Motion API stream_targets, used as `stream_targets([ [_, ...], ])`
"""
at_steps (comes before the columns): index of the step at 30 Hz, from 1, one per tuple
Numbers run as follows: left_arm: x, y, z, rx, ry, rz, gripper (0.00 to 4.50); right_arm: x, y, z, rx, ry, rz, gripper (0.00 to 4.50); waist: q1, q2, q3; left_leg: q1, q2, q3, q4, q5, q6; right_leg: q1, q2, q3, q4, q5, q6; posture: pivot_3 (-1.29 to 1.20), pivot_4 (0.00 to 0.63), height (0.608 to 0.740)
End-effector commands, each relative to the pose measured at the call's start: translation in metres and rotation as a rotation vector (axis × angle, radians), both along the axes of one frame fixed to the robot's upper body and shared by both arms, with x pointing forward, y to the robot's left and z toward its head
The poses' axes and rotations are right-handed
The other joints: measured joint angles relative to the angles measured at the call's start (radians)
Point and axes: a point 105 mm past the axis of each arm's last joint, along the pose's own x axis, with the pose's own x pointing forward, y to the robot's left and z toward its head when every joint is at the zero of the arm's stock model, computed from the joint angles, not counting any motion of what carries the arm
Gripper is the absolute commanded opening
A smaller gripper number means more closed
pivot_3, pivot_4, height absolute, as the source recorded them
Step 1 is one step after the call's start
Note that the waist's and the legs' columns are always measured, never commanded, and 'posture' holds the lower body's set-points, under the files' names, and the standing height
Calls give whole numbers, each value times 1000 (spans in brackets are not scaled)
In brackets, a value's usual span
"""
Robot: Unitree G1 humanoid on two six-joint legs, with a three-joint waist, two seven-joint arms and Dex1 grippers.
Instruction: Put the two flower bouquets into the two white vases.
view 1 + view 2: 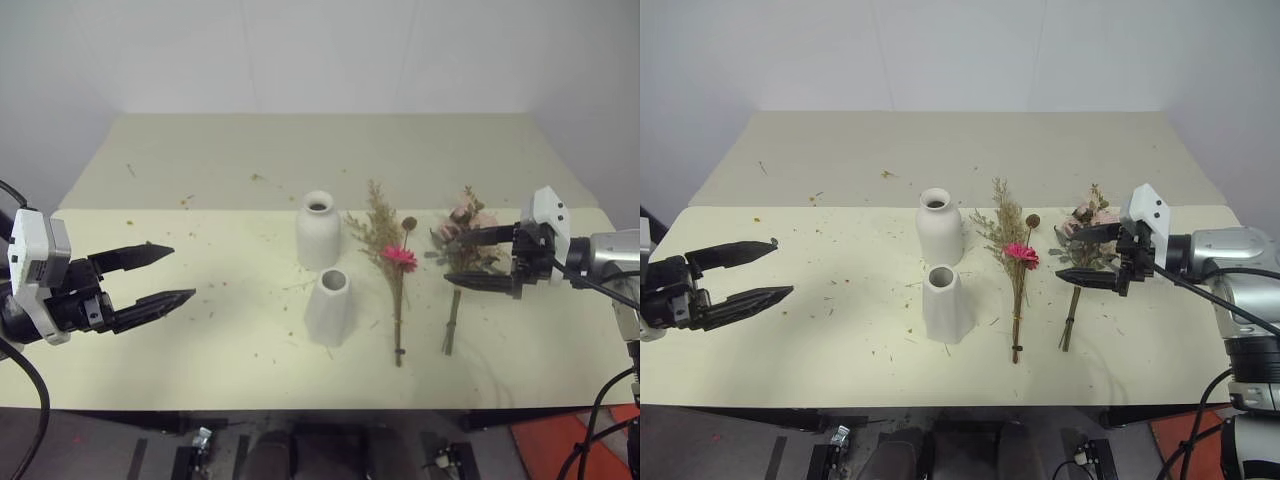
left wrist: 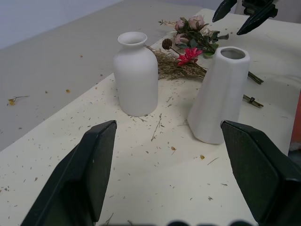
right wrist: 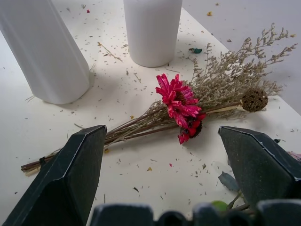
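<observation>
End effectors (image 1: 156, 274) (image 1: 477, 258) wide apart, empty

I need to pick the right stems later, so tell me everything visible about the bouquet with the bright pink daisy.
The dried-grass bouquet lies flat on the cream table, untouched, between the tapered white vase and the rose bouquet. It is a thin bundle of brown stems, tied near the cut ends, which point toward the table's near edge. Its head fans into tan, feathery dried grass, with one bright pink daisy and a round brown seed head. Loose crumbs of dried plant lie scattered around it.
</observation>
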Motion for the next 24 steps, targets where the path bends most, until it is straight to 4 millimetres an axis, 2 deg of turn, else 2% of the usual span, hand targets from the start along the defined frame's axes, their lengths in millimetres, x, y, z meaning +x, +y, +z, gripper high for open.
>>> stream_targets([
  [1,0,-2,8,26,-42,-17,3853,-3,-3,14,-16,-53,0,4500,0,0,0,0,0,0,0,0,0,0,0,0,0,0,0,0,150,740],
  [11,1,-2,9,27,-43,-23,3853,-3,-6,12,-16,-33,-20,4500,0,0,0,0,0,0,0,0,0,0,0,0,0,0,0,0,150,740],
  [13,3,-3,9,31,-51,-35,3853,-3,-9,9,-42,3,-49,4500,0,0,0,0,0,0,0,0,0,0,0,0,0,0,0,0,150,740],
  [18,16,-15,15,25,-76,-109,3853,0,-21,-18,-241,161,-225,4500,5,0,0,0,0,0,0,0,0,0,0,0,0,0,0,0,150,740],
  [24,28,-28,17,40,-76,-208,3853,0,-22,-23,-267,327,-363,4500,-5,2,1,-1,-1,1,0,0,0,-2,1,1,0,0,0,0,150,740],
])
